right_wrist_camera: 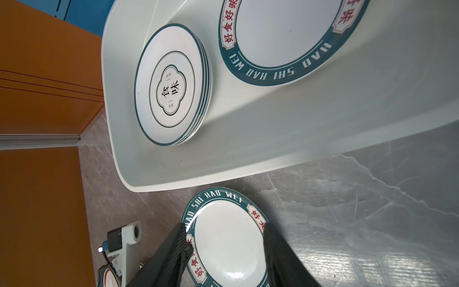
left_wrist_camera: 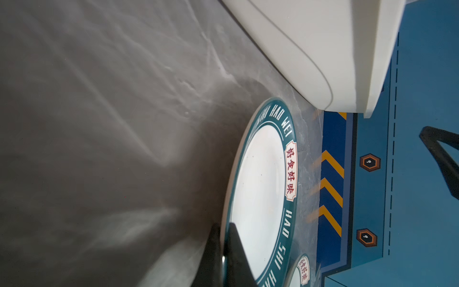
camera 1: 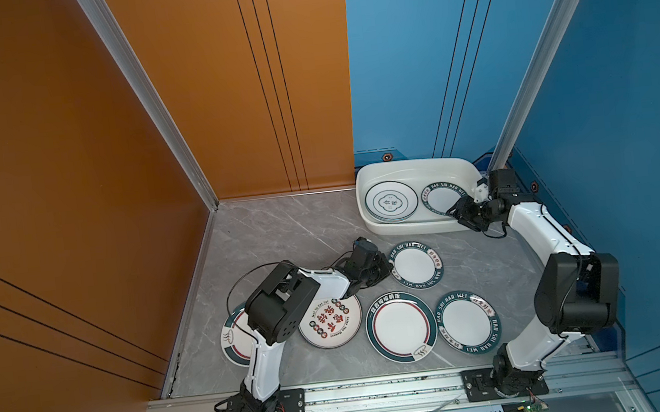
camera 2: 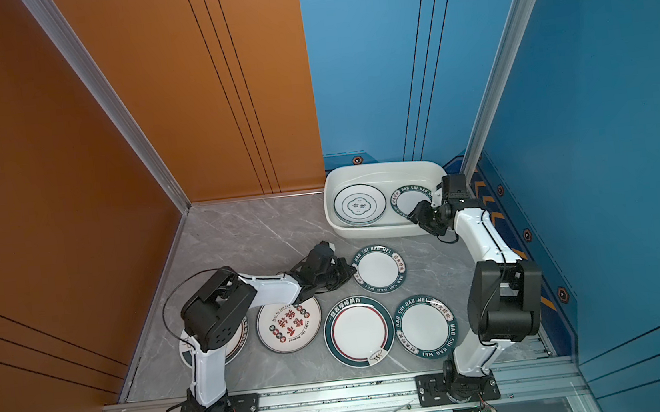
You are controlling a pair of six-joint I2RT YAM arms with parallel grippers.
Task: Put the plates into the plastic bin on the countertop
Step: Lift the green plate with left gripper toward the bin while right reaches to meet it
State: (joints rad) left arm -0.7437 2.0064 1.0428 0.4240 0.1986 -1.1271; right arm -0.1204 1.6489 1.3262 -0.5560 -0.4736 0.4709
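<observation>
White plastic bin (camera 1: 414, 227) at the back of the surface (camera 1: 281, 237) holds a stack of plates (camera 1: 391, 202) and one green-rimmed plate (camera 1: 440, 200). Five plates are not inside yet. My left fingers (left_wrist_camera: 211, 253) are closed on the rim of the small plate (camera 1: 416, 265); my right fingers (right_wrist_camera: 171, 256) hang half open, empty.

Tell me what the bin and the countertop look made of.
Plastic bin: likely moulded plastic, glossy white; smooth rounded walls with soft sheen. Countertop: grey marble-look slab, white veins, semi-polished, reflecting light; stone or laminate, cannot tell.
</observation>
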